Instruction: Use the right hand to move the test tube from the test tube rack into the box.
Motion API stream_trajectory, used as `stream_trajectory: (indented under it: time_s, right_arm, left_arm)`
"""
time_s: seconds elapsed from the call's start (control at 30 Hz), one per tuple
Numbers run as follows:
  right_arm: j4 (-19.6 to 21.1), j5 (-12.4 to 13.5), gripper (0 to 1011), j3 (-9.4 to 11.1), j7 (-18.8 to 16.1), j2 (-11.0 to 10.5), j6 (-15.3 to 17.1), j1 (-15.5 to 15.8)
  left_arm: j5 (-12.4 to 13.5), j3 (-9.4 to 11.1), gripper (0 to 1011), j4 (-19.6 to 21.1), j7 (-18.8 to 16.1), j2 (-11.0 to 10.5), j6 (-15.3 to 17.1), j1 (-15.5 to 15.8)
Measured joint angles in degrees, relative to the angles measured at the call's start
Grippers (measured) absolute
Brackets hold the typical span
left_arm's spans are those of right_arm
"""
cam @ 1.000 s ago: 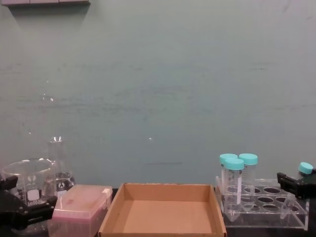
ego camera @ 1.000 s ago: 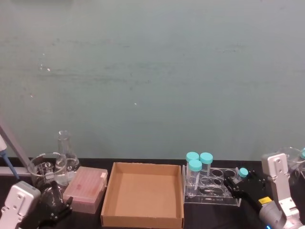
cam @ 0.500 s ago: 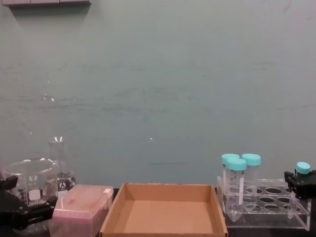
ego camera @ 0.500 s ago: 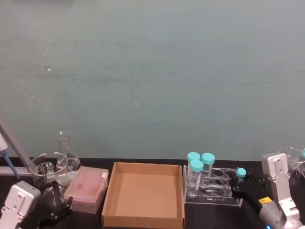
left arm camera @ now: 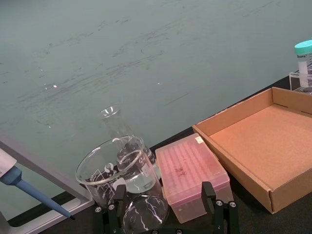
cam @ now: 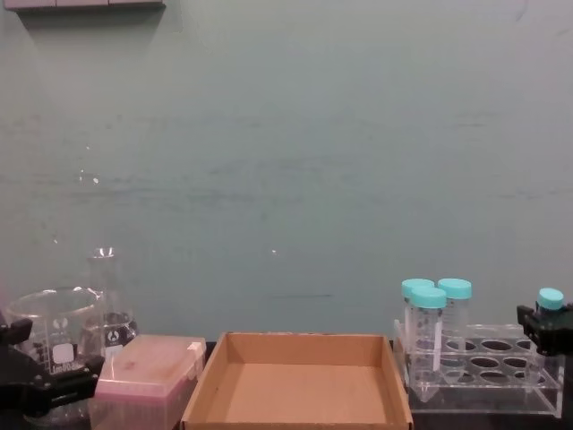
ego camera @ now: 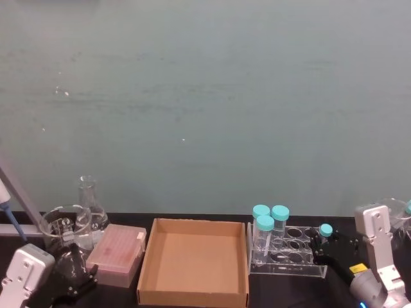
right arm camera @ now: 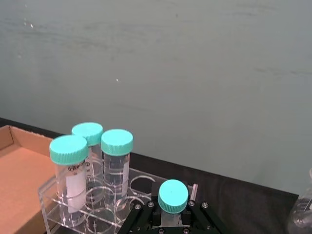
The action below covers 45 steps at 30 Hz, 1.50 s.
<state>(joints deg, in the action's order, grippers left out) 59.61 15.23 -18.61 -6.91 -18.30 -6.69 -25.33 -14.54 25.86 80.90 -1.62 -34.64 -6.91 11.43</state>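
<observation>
The dark surface (ego camera: 282, 292) runs across the front. Nearest on the robot's left side, the left gripper (left arm camera: 163, 210) is parked low over it with its fingers (left arm camera: 218, 210) spread wide, holding nothing. Just beyond those fingers stand a pink box (ego camera: 117, 253) and a glass beaker (ego camera: 61, 228), with a conical flask (ego camera: 90, 204) touching or just behind the beaker. A blue-tipped pipette (left arm camera: 17, 179) juts in at the far left.

In the middle lies the box (ego camera: 149, 256), a shallow brown tray with nothing in it, close beside the pink box on one side and the test tube rack (ego camera: 292, 258) on the other. Three wide tubes (ego camera: 263, 226) with teal caps stand upright together at the rack's box-side end. Behind everything, a scuffed teal-green wall (ego camera: 205, 96) closes off the room.

The right hand (right arm camera: 172, 217) reaches in low at the right end of the rack. Its black fingers (right arm camera: 140, 215) come together on either side of the test tube (right arm camera: 173, 196), pinching it just under the small teal cap, so that the cap sits clear above the fingertips. From the chest view the test tube (cam: 551, 299) is upright at the rack's right end, well apart from the box, with the right hand (cam: 546, 326) wrapped around it below the cap. Whether its tip rests in a hole cannot be told.
</observation>
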Motion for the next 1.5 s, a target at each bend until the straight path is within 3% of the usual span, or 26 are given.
stream_trajectory:
  time_s: [0.33,0.63,0.8,1.13,1.5]
  right_arm:
    - [4.33,1.26,212,2.67,-2.03,-0.05,0.86,0.95]
    - [12.30,3.67,212,5.87,-4.76,-0.61,4.01,2.22]
    - [15.13,3.77,212,6.25,-6.24,-0.53,5.15,1.68]
    - [18.00,1.68,212,3.89,-8.94,2.23,6.75,-1.92]
    - [15.69,-1.29,211,-2.04,-10.25,8.05,9.79,-5.60]
  left_arm:
    - [0.00,0.00,1000,0.00,0.00,0.00,0.00,0.00]
    - [0.00,0.00,1000,0.00,0.00,0.00,0.00,0.00]
    - [0.00,0.00,1000,0.00,0.00,0.00,0.00,0.00]
    - [0.00,0.00,1000,0.00,0.00,0.00,0.00,0.00]
    - [0.00,0.00,1000,0.00,0.00,0.00,0.00,0.00]
